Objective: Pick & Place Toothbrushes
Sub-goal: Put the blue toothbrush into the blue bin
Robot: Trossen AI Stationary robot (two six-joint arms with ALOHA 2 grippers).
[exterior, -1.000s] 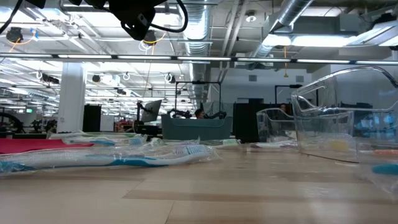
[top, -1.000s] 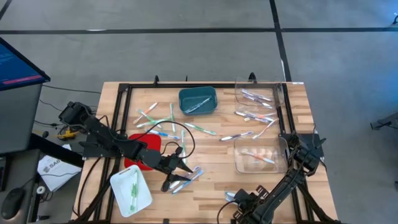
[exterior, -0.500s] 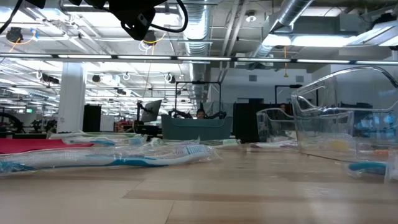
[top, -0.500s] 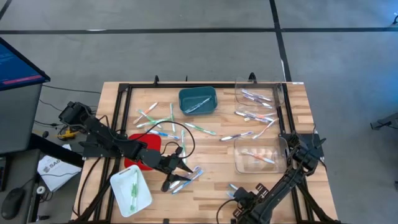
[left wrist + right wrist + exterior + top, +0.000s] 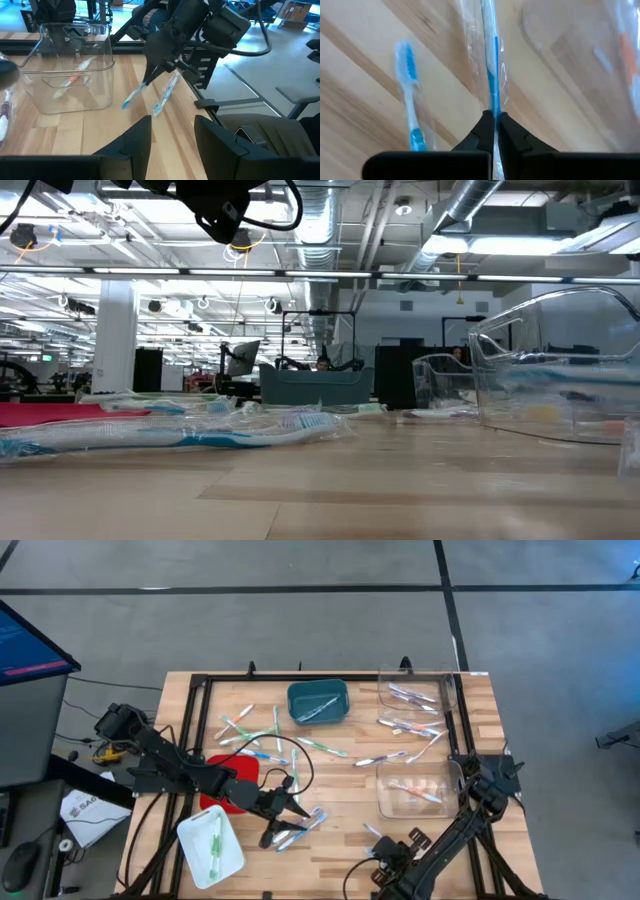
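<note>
Many thin wrapped toothbrushes [image 5: 300,745] lie scattered on the wooden table. My right gripper [image 5: 382,843] is near the front edge, left of the near clear bin [image 5: 418,790], and is shut on a blue toothbrush [image 5: 371,832]. A second blue toothbrush [image 5: 410,95] lies flat on the table just beside it. My left gripper [image 5: 285,812] hangs open above a small bunch of blue toothbrushes [image 5: 300,828], right of the white tray [image 5: 228,858], with nothing between its fingers. My right gripper pinches the wrapped blue toothbrush at one end [image 5: 493,102] between its two fingertips. The fingers slant steeply down and the brush runs on ahead of them. It hangs tilted below the fingers [image 5: 150,80], its free end [image 5: 125,104] low over the table.
A teal bin [image 5: 318,715] and a clear bin [image 5: 440,695] stand at the far side, each with toothbrushes inside. A red tray [image 5: 215,762] sits beside my left arm. The white tray holds green toothbrushes. Black frame rails [image 5: 300,677] border the table.
My right gripper has shut on the blue toothbrush near the front edge and risen with it, tipping a little. The held end has come up off the table, so the brush now slants down from the fingers. The second blue brush has stayed where it lay.
</note>
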